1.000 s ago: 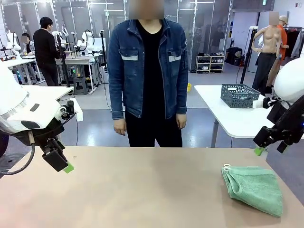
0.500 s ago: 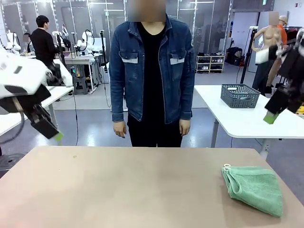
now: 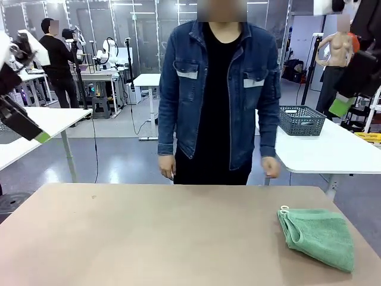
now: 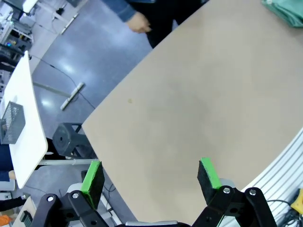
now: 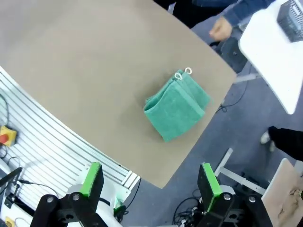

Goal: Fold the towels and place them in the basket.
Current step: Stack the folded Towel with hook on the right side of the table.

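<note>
A broad tan table (image 3: pixel 149 238) lies bare across its left and middle, giving open passage there, while a folded green towel (image 3: pixel 317 236) occupies its right end near the edge. A person (image 3: pixel 217 95) in a denim jacket stands close against the far side, hands (image 3: pixel 271 167) hanging just above the tabletop's far edge and blocking the middle of that side. The left gripper (image 4: pixel 150 176) and right gripper (image 5: pixel 149 179) hang high above the surface, jaws spread wide, well apart from everything.
</note>
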Tool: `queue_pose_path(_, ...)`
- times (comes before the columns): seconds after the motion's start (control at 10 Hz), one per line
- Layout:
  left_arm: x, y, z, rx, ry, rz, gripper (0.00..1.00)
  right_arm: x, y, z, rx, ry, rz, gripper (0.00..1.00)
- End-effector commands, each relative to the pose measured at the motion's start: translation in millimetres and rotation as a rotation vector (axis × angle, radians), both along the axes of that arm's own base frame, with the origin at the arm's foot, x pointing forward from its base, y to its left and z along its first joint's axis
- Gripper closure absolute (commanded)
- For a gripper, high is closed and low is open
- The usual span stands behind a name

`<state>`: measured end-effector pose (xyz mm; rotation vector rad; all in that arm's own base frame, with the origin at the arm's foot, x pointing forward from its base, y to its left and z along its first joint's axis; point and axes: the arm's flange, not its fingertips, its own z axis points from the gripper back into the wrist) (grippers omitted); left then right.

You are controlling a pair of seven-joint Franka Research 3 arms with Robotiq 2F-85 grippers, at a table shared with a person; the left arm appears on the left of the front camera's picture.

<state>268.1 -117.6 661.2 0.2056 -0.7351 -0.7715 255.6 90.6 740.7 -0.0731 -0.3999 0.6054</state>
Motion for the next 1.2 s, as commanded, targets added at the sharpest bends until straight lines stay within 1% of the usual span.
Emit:
queue_pose_path(0.0,-8,13,12,-0.011,-0.034,0.035,0.00,-10,14,1,0.011,0.012,-0.040,0.00)
queue_pose_path(0.1,-10,17,18,-0.020,-0.039,0.046,0.00,-12,18,-3,0.026,0.020,-0.040,0.00)
queue_pose_path(0.2,-13,18,23,-0.029,-0.042,0.048,0.00,-10,19,-12,0.035,0.045,-0.032,0.00)
queue_pose_path(0.4,-14,16,26,-0.012,-0.038,0.052,0.00,-4,11,-24,0.074,0.072,-0.033,0.00)
queue_pose_path(0.7,-15,13,31,-0.039,-0.034,0.054,0.00,-2,5,-31,0.086,0.094,-0.046,0.00)
queue_pose_path(0.8,-14,17,24,-0.033,-0.059,0.023,0.00,1,7,-25,0.050,0.080,-0.029,0.00)
queue_pose_path(1.1,-14,17,24,-0.033,-0.059,0.023,0.00,1,7,-25,0.050,0.080,-0.029,0.00)
